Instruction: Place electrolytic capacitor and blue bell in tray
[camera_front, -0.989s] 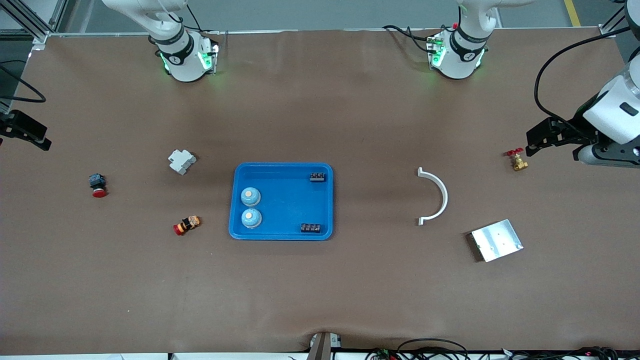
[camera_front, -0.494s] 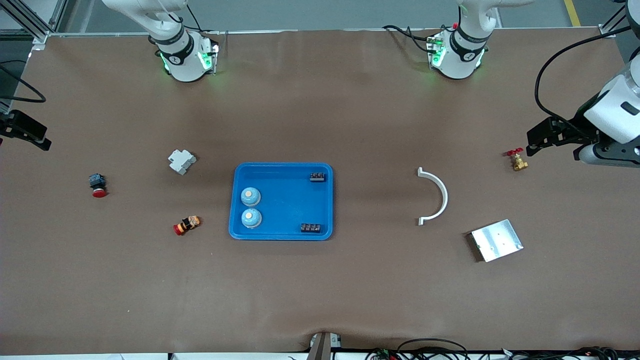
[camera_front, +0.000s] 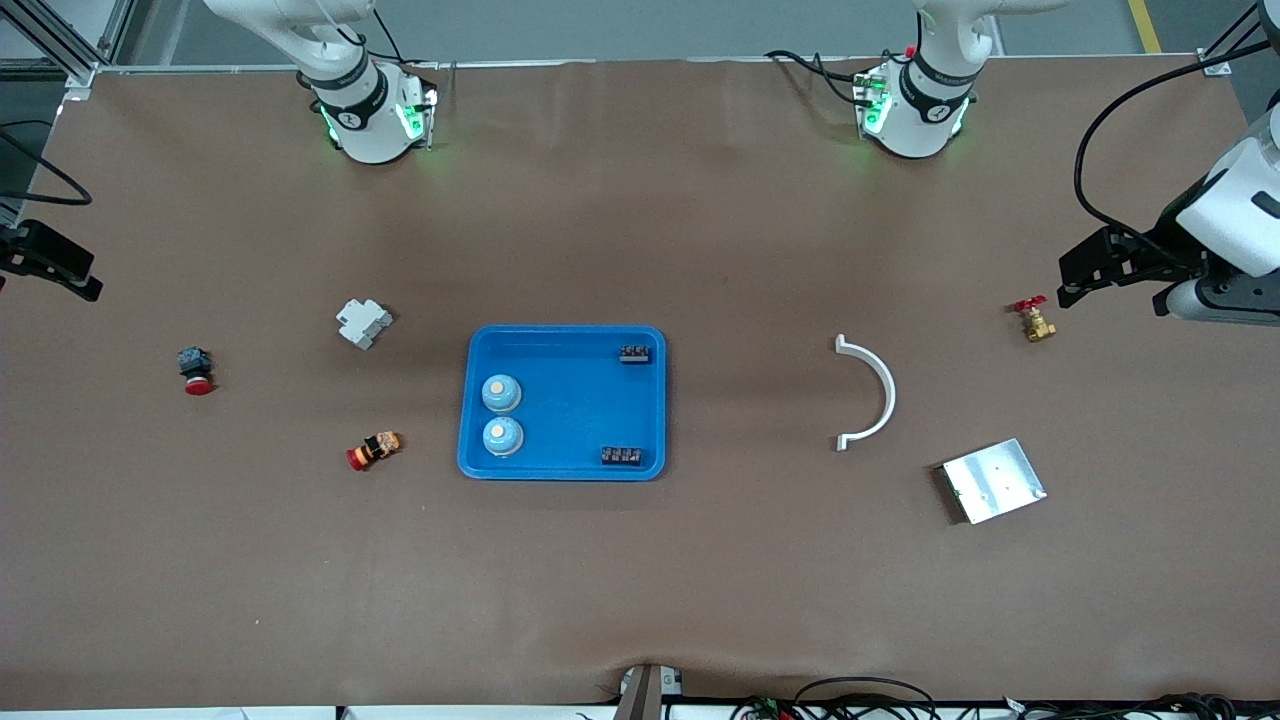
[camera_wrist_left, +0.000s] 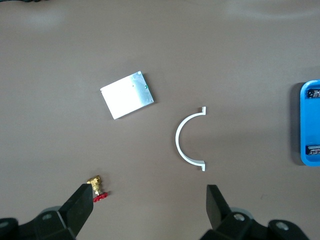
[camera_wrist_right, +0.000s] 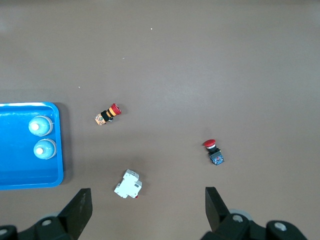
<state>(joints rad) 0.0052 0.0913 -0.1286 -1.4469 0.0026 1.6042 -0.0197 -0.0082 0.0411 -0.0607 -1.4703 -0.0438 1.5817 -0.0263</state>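
On the brown worktop (camera_front: 640, 580), nearest the front camera, lies the silver metal plate (camera_front: 993, 481) toward the left arm's end. Next comes the blue tray (camera_front: 562, 470), holding 2 blue bells (camera_front: 502, 437) side by side along its wall toward the right arm's end, and 2 small black ribbed components, 1 (camera_front: 621, 456) at the nearer corner toward the left arm's end and 1 (camera_front: 636, 352) at the farther corner. Just beside the tray, toward the right arm's end, rests a red-capped orange and black cylinder (camera_front: 373, 450). The white half-ring (camera_front: 870, 392) sits between tray and plate. A red pushbutton (camera_front: 195, 370) and a white block (camera_front: 362, 323) lie farther still, as does the brass valve (camera_front: 1033, 320). The left end effector (camera_front: 1068, 281) hangs beside the valve, fingers spread wide, holding nothing. The right end effector (camera_wrist_right: 145, 207) appears in its wrist view, fingers wide apart and empty, over the white block; the front view shows it too, at the left edge. No legible writing is visible on any item.
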